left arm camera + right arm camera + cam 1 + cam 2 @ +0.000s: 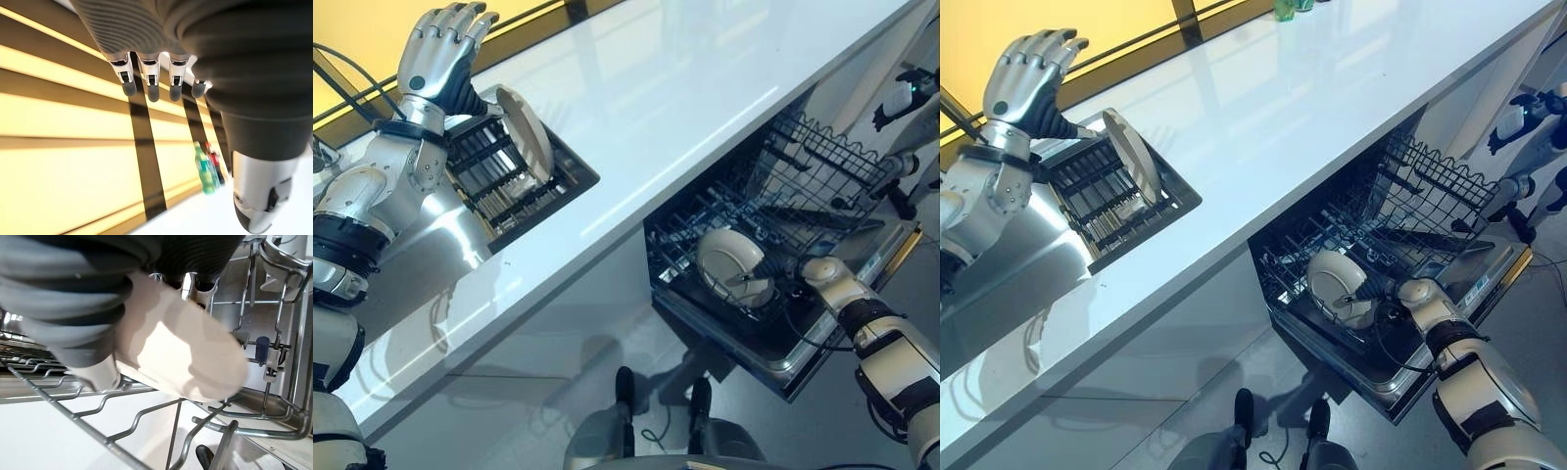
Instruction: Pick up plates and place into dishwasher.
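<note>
Gripping a cream plate (732, 264) with my right hand (1383, 290), I have it down inside the dishwasher's lower rack (822, 171), with the plate sitting among the wire tines. In the right wrist view my fingers (203, 284) curl over the plate's far rim while my thumb (100, 374) sits on the near side, so the plate is pinched between them. It stands tilted, its pale face turned partly up toward my head. Wire bars of the rack run just beneath it and past my fingertips. The open dishwasher door (1474, 274) lies below my wrist.

Up over the counter (685, 108), my left hand (438, 51) is raised with its fingers (149, 90) straight and relaxed, holding nothing. Just beside and below it a second plate (527, 135) stands on edge in a dark drying rack (504, 186) set into the countertop; my left hand is near that plate but apart from it. Beyond my left fingertips, far along the counter by the yellow window wall, stand a few bottles (208, 169).
</note>
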You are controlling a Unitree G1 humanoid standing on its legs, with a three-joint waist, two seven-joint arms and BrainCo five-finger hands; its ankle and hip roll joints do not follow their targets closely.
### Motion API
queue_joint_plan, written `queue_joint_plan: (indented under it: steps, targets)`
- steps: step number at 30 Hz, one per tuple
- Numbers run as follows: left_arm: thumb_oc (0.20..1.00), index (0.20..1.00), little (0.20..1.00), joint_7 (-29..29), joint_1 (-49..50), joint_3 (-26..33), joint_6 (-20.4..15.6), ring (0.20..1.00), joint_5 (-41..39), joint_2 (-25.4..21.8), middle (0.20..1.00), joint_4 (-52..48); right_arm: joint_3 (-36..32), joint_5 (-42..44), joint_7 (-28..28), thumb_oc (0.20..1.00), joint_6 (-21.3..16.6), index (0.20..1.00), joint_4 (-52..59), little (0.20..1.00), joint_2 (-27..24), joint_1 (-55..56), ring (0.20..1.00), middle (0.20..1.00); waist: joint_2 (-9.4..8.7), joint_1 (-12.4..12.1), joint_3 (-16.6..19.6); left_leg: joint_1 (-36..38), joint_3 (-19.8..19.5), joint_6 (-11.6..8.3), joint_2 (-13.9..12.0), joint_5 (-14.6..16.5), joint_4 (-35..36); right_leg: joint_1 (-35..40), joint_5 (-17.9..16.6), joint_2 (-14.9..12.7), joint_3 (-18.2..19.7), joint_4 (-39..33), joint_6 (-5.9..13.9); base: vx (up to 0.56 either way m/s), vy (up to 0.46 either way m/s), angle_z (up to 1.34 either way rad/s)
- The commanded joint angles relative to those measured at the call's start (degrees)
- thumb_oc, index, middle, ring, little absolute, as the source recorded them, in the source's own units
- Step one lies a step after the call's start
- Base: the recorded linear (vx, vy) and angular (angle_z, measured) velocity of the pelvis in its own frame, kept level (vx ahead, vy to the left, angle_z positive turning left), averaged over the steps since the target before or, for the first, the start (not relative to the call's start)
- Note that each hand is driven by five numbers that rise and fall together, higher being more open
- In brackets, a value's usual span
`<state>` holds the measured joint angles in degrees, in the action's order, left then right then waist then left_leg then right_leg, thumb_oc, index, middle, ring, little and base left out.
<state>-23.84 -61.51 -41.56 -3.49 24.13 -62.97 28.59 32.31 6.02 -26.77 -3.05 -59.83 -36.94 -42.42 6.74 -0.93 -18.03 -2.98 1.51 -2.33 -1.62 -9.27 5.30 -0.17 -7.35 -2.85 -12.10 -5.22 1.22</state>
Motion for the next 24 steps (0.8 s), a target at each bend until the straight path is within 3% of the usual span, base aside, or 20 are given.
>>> queue_joint_plan:
  steps: [1,7,10,19,24]
  targets:
    - [1.0,1.0,1.0,0.95,-10.32,-1.82,2.6,1.0,2.33,-1.62,1.0,2.66,0.82,0.82,4.95,1.0,-2.71,1.0,4.44,1.0,-1.77,-4.49,1.0,1.0,-1.02,-1.13,-3.73,0.74,0.32,0.72,5.34,7.81,-1.11,-2.93,5.04,-3.7,0.43,3.88,3.86,0.01,0.06,0.01]
    - [1.0,1.0,1.0,1.41,-6.82,-0.05,4.49,1.0,4.12,-4.61,1.0,2.1,-3.78,4.53,10.57,1.0,-2.12,1.0,25.93,1.0,-7.89,2.52,1.0,1.0,-1.65,1.58,-5.2,0.17,1.24,0.96,5.62,7.7,-1.11,-4.83,4.84,-3.61,1.4,5.24,4.13,0.01,0.074,0.01]
    - [1.0,1.0,1.0,1.78,-4.33,1.56,5.44,1.0,6.26,-5.65,1.0,2.66,-8.11,4.21,12.8,1.0,-3.86,1.0,33.77,1.0,-10.42,7.48,1.0,1.0,-2.17,3.34,-5.69,0.21,2.14,1.13,5.57,7.78,-1.03,-5.58,4.73,-3.48,2.18,5.85,4.46,0.03,0.091,-0.01]
    - [1.0,1.0,1.0,6.59,4.1,6.1,9.42,1.0,14.28,-12.06,1.0,1.68,-25.9,3.85,12.02,1.0,-6.33,1.0,48.62,1.0,-15.19,25.46,1.0,1.0,-3.42,7.57,-6.14,1.05,4.58,1.59,5.23,8.38,-0.74,-6.57,4.71,-2.91,4.67,6.78,5.38,0.05,0.094,-0.09]
    - [1.0,1.0,1.0,8.46,6.68,7.76,9.6,1.0,17.24,-14.01,1.0,3.18,-31.05,3.77,10.2,1.0,-6.2,1.0,52.61,1.0,-17.13,30.71,1.0,1.0,-3.62,9.21,-6.13,1.55,5.67,1.62,5.07,8.65,-0.63,-6.59,4.65,-2.73,5.51,6.78,5.74,0.03,0.088,-0.19]
